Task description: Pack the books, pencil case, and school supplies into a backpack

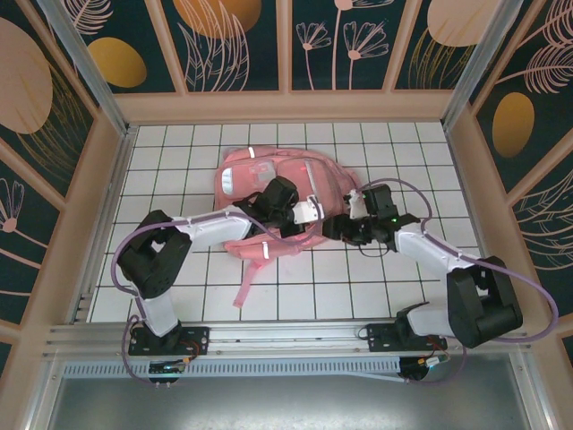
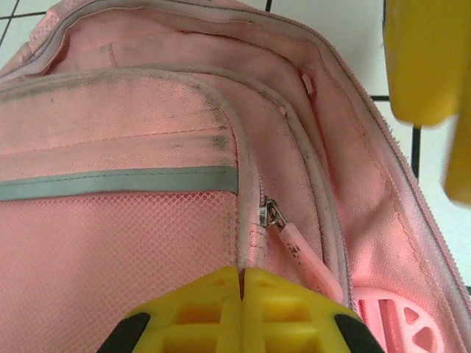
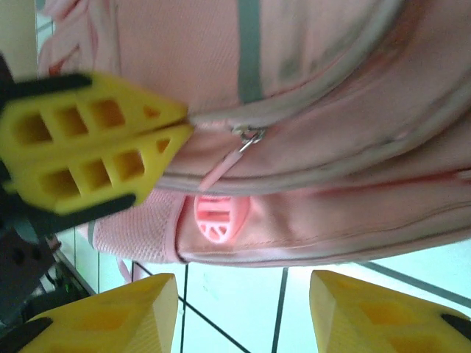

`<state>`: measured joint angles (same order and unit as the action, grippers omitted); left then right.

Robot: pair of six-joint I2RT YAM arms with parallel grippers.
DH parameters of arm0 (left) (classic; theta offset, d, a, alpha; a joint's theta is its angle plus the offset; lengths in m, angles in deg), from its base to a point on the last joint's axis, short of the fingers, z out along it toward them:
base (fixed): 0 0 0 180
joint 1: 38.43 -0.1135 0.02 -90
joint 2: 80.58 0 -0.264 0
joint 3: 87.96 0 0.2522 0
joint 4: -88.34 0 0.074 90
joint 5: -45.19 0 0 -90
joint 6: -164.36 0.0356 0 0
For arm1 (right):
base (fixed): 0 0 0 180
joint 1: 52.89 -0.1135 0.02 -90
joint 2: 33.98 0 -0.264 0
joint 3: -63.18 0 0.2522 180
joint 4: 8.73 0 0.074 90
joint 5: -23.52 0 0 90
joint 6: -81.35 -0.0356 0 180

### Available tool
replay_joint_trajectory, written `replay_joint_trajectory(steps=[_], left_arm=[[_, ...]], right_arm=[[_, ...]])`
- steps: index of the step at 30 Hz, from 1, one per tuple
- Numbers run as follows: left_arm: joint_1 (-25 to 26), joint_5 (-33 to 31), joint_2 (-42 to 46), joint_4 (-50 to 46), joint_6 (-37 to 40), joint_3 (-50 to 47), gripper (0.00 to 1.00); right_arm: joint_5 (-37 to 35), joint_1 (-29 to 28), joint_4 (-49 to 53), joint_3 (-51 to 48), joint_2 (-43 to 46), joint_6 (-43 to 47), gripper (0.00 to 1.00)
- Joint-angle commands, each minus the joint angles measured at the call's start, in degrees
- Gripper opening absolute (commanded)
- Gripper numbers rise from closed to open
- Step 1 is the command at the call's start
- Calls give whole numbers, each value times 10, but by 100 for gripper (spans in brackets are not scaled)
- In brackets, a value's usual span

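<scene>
The pink backpack point(image 1: 269, 184) lies flat in the middle of the table. My left gripper point(image 2: 241, 273) is shut on the backpack, pinching the piped edge of the front pocket beside a zipper slider with a pink pull point(image 2: 298, 250). From above, that gripper point(image 1: 304, 215) sits at the bag's right side. My right gripper point(image 3: 243, 309) is open and holds nothing, hovering over white tiles just off the bag's edge, close to the left gripper point(image 3: 88, 147). A round pink plastic tab point(image 3: 217, 217) lies on the bag near it. The books, pencil case and school supplies are out of view.
The white tiled table point(image 1: 358, 287) is boxed in by dark leaf-patterned walls point(image 1: 461, 170) on three sides. A pink strap point(image 1: 246, 285) trails from the bag toward the near edge. The two grippers are very close together at the bag's right side.
</scene>
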<state>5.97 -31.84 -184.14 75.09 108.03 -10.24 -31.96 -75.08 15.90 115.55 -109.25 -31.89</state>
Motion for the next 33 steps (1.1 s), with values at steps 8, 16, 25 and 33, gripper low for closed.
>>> replay_joint_trajectory(steps=[8, 16, 25, 33], left_arm=[[-55, 116, 20, 77, -107, -7, 0], [-57, 145, 8, 121, -139, -20, 0], [-61, 154, 16, 109, -121, -31, 0], [-69, 116, 11, 77, -78, -32, 0]], right_arm=[[-86, -46, -141, 13, -43, 12, 46], [-207, -84, -172, 30, -113, 48, 28], [-248, -86, -190, 49, -114, 63, 0], [-258, -18, -173, 25, -82, 60, 0]])
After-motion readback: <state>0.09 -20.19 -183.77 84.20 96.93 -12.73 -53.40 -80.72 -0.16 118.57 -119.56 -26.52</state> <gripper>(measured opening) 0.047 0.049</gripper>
